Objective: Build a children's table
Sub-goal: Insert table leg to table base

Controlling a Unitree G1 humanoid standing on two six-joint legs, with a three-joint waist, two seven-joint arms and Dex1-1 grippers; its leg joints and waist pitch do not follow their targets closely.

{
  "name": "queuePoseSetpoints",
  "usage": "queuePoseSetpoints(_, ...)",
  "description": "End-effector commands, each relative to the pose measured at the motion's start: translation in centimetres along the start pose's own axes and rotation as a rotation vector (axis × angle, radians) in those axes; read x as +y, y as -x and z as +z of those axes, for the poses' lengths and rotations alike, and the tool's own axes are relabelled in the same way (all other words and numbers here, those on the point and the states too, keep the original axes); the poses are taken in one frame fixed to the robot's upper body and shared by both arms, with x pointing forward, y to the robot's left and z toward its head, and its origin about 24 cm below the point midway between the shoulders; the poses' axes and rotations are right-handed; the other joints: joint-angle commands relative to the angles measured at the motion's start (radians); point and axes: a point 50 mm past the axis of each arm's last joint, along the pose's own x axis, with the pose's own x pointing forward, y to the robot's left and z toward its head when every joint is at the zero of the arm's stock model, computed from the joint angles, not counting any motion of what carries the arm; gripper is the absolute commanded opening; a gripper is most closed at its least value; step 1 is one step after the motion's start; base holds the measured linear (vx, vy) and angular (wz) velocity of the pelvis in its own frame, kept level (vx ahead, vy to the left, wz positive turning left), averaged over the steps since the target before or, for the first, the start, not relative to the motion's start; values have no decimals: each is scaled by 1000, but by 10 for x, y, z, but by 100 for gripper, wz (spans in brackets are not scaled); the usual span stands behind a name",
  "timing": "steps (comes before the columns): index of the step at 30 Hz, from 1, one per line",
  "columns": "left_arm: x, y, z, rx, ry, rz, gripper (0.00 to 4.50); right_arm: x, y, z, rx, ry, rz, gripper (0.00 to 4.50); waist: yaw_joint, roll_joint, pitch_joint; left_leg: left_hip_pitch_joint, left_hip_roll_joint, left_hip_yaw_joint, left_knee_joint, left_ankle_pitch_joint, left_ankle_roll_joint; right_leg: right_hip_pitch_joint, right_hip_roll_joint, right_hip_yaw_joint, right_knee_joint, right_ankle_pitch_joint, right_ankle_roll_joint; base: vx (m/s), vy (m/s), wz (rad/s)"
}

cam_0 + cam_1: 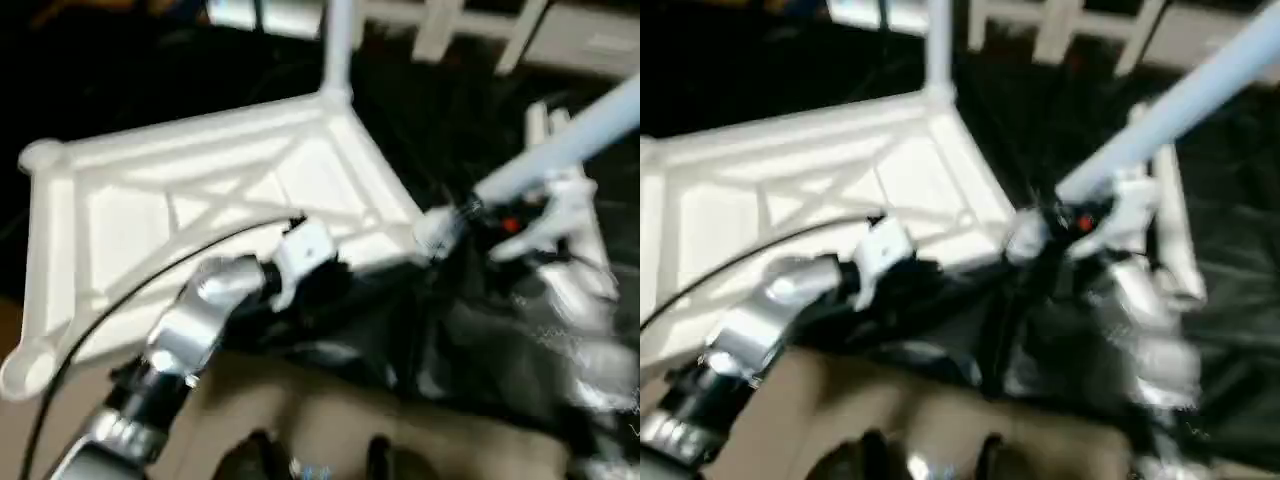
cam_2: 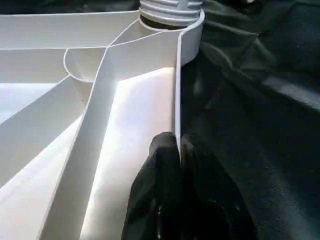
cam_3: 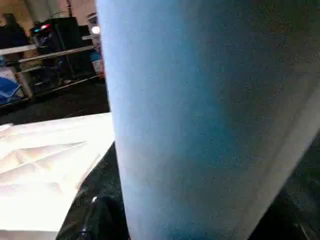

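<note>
The children's table lies upside down as a white tabletop (image 1: pixel 200 190) with X ribs facing up. One white leg (image 1: pixel 338 45) stands upright in its far corner. My left gripper (image 2: pixel 177 142) is shut on the thin rim wall of the tabletop's near right side, a short way from a corner socket (image 2: pixel 170 12) with a threaded end in it. My right gripper (image 1: pixel 485 212) is shut on a second leg (image 1: pixel 570 145), which slants up to the right. Its lower end meets the near right corner socket (image 1: pixel 432 232). This leg (image 3: pixel 200 120) looms close in the right wrist view.
The tabletop rests on the black-draped work table (image 1: pixel 480 330). Two open corner sockets (image 1: pixel 40 155) (image 1: pixel 25 370) are on the left side. A black cable (image 1: pixel 130 280) arcs over my left forearm. White rails (image 1: pixel 440 25) stand at the back.
</note>
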Motion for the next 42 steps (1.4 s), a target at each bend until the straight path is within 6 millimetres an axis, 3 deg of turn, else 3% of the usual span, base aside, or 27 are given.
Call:
queuePoseSetpoints(1,3,3,-1,-31,-20,24,0,11,5,7,9,17,72,178,-1,-12,-84,18,26,-2,-22,28,120,50,-24,23,-18,243,-240,86,-12,-4)
queuePoseSetpoints(2,3,3,-1,-31,-21,24,0,11,5,7,9,17,72,178,-2,-15,-96,10,18,0,-9,94,149,57,-18,22,8,424,-249,86,-12,-4)
queuePoseSetpoints(3,3,5,-1,-42,-33,11,0,10,8,13,-1,38,52,178,-2,-15,-96,10,18,0,-9,94,149,57,-18,22,8,424,-249,68,-8,-2)
queuePoseSetpoints(4,3,5,0,-57,-38,10,0,10,11,17,-6,57,25,178,-3,-1,-97,10,17,-1,-1,112,159,53,-15,20,13,471,-257,0,0,0)
queuePoseSetpoints(6,2,4,6,-129,-41,0,0,10,15,25,-24,79,-14,178,-2,-3,-101,11,17,-1,1,91,160,55,-15,19,15,448,-262,0,0,0)
queuePoseSetpoints(8,2,1,10,-168,-73,-22,0,11,19,30,-36,68,-36,178,-1,-1,-95,10,20,1,-2,39,163,51,-19,17,7,356,-268,0,0,0)
queuePoseSetpoints(9,2,1,10,-169,-83,-28,0,11,20,30,-36,66,-39,178,2,12,-92,10,21,-1,-4,18,158,51,-22,17,5,313,-267,0,0,0)
queuePoseSetpoints(10,4,0,10,-156,-108,-37,0,11,20,30,-35,65,-47,178,0,6,-88,14,26,0,-9,-55,148,50,-24,17,-6,182,-265,0,0,0)
queuePoseSetpoints(11,8,-2,7,-129,-161,-52,0,10,22,30,-37,66,-63,178,2,12,-87,15,27,-2,-9,-69,144,47,-25,17,-9,141,-263,0,0,0)
queuePoseSetpoints(12,17,-3,3,-77,-210,-57,0,10,22,29,-43,60,-83,178,3,17,-82,23,27,3,-10,-116,133,35,-22,18,-21,43,-250,0,0,0)
queuePoseSetpoints(13,22,-3,0,-51,-227,-54,0,10,22,29,-45,55,-90,178,5,20,-81,24,30,2,-13,-151,107,36,-26,19,-23,-27,-243,-60,-6,3)
queuePoseSetpoints(14,27,-2,-2,-15,-268,-56,0,11,22,28,-43,53,-95,178,4,18,-82,18,31,0,-15,-163,84,40,-29,19,-21,-63,-236,-60,-6,3)
queuePoseSetpoints(15,32,-1,-4,9,-291,-57,0,12,23,28,-40,52,-99,178,4,18,-82,18,31,0,-15,-163,84,40,-29,19,-21,-63,-236,-62,5,-2)
queuePoseSetpoints(16,37,-1,-4,22,-302,-47,0,14,23,26,-34,47,-103,178,3,24,-82,22,29,-1,-15,-179,64,33,-26,19,-26,-96,-216,-53,11,-2)
queuePoseSetpoints(21,67,3,-6,102,-334,45,0,20,26,20,-1,34,-106,178,2,20,-85,20,25,-1,-13,-200,44,32,-27,19,-27,-103,-216,-11,2,0)
queuePoseSetpoints(24,76,6,-7,115,-336,69,0,22,26,18,11,30,-105,178,-2,17,-88,12,22,-5,-12,-183,45,40,-30,18,-21,-82,-221,0,0,0)
queuePoseSetpoints(26,82,11,-9,118,-323,87,0,22,26,17,25,33,-112,178,-7,8,-90,11,20,-3,-8,-157,63,40,-29,19,-20,-44,-234,0,0,0)
queuePoseSetpoints(27,84,13,-10,123,-327,92,0,22,26,16,29,34,-115,178,-6,12,-92,10,20,-3,-6,-134,78,42,-29,18,-16,-12,-246,0,0,0)
queuePoseSetpoints(30,86,15,-10,108,-332,97,0,21,26,16,33,34,-119,178,-6,5,-95,10,21,-2,-1,-99,111,44,-29,18,-8,40,-268,0,0,0)
queuePoseSetpoints(34,91,18,-2,38,-344,80,0,22,23,12,51,29,-118,178,-7,1,-96,13,22,0,1,-95,137,42,-31,19,-8,27,-273,0,0,0)
queuePoseSetpoints(36,95,22,0,27,-325,79,44,23,23,11,55,27,-117,178,-6,2,-95,15,23,1,1,-88,137,41,-29,19,-6,35,-281,0,0,0)
queuePoseSetpoints(42,102,30,13,-130,-217,116,101,23,23,9,60,20,-124,178,-1,-3,-97,16,25,4,4,-73,153,42,-32,20,2,66,-314,0,0,0)
